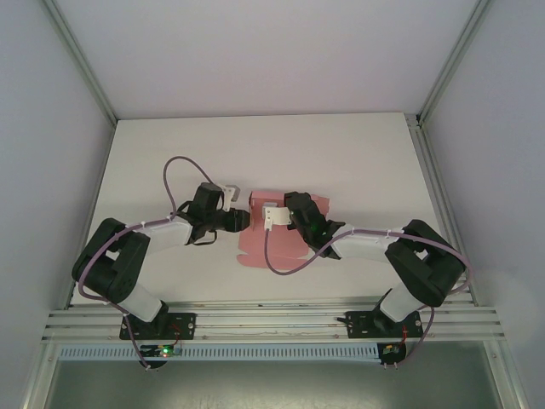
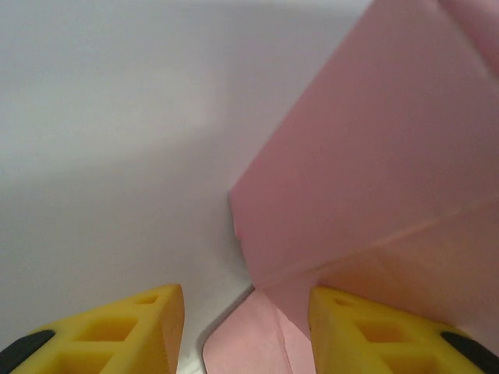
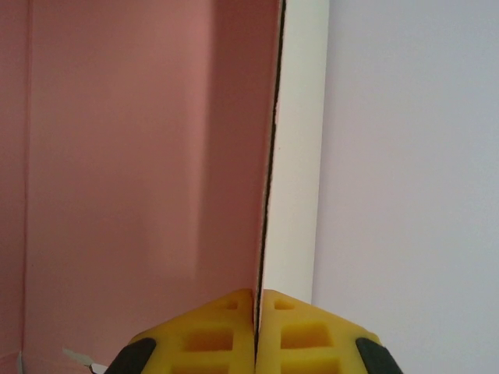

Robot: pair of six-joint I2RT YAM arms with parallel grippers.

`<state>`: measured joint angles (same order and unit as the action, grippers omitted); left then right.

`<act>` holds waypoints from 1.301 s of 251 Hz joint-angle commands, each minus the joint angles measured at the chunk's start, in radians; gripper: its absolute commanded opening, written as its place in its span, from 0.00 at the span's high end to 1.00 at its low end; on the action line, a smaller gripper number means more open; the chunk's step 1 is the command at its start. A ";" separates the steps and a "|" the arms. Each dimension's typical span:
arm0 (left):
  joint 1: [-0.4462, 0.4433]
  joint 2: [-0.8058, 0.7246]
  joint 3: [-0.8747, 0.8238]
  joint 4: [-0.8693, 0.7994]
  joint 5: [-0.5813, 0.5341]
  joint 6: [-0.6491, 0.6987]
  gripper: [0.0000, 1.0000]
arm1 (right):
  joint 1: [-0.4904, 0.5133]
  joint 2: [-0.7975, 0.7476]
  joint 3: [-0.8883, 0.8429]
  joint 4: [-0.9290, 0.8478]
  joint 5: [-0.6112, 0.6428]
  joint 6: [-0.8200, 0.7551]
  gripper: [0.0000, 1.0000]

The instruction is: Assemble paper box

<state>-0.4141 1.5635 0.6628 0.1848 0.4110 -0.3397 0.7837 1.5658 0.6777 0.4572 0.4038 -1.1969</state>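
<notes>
Pink thin card at centre frame in the top view: logged as the paper box (image 1: 255, 249), lying on the white table (image 1: 255, 153), partly folded, not yet closed up. Found it between the two arms, its right side partly hidden under the right one.

Checked the right gripper (image 1: 266, 220): clenched on one raised wall of the paper box. Confirmed from the right wrist view (image 3: 256, 300): yellow fingers (image 3: 210, 335) pressed together at bottom centre, card edge rising straight up the frame from their seam, pink face to its left, white face to its right.

Checked the left gripper (image 1: 244, 220): just beside the left edge of the card in the top view. From the left wrist view (image 2: 245, 304): fingers apart at lower left and lower right, so judged released, grasping nothing. Noted a sloping pink panel across the right of that frame and a rounded flap corner poking into the gap at bottom centre. Cannot tell whether the lower-right finger touches card.

Relation that matters for the coming move: card off to the right of the left pincer's gap, not centred in it, panel edge slanting from upper right down to bottom centre. Judged the left arm nearer the loose side, the right arm serving as anchor. Probably needs a rightward shift in its own frame to straddle the panel before closing. Long axis of the whole box unreadable from above. Risk: thin card buckling against the pinned wall.
</notes>
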 commanded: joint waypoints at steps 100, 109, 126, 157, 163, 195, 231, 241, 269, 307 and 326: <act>-0.032 0.098 0.125 0.029 0.043 0.136 0.45 | 0.027 -0.002 0.005 -0.187 -0.043 0.041 1.00; -0.033 0.110 0.133 0.028 0.045 0.136 0.45 | 0.032 0.007 0.004 -0.186 -0.044 0.041 1.00; -0.032 0.124 0.145 0.031 0.036 0.133 0.47 | 0.039 0.020 0.004 -0.184 -0.030 0.041 1.00; -0.032 0.117 0.123 0.089 -0.025 0.106 0.56 | 0.045 0.015 -0.003 -0.192 -0.021 0.046 1.00; -0.032 0.114 0.119 0.099 -0.041 0.100 0.59 | 0.045 0.013 -0.003 -0.197 -0.023 0.050 1.00; -0.039 0.113 0.110 0.120 -0.161 0.090 0.65 | 0.051 0.003 0.010 -0.231 -0.025 0.064 1.00; -0.072 0.146 0.151 0.005 -0.441 0.108 0.72 | 0.057 -0.004 0.016 -0.255 -0.009 0.069 1.00; -0.097 0.151 0.162 -0.029 -0.546 0.108 0.75 | 0.059 -0.009 0.013 -0.255 -0.010 0.076 1.00; -0.166 0.180 0.194 -0.097 -0.793 0.088 0.75 | 0.066 -0.029 0.012 -0.277 -0.016 0.092 1.00; -0.179 0.217 0.213 -0.146 -0.875 -0.042 0.79 | 0.078 -0.041 0.013 -0.302 0.007 0.092 1.00; -0.193 0.236 0.225 -0.170 -0.936 -0.072 0.79 | 0.082 -0.047 0.012 -0.304 0.010 0.093 1.00</act>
<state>-0.6338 1.7409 0.8742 0.1349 -0.2092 -0.3065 0.8429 1.5337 0.7116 0.3195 0.4412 -1.1023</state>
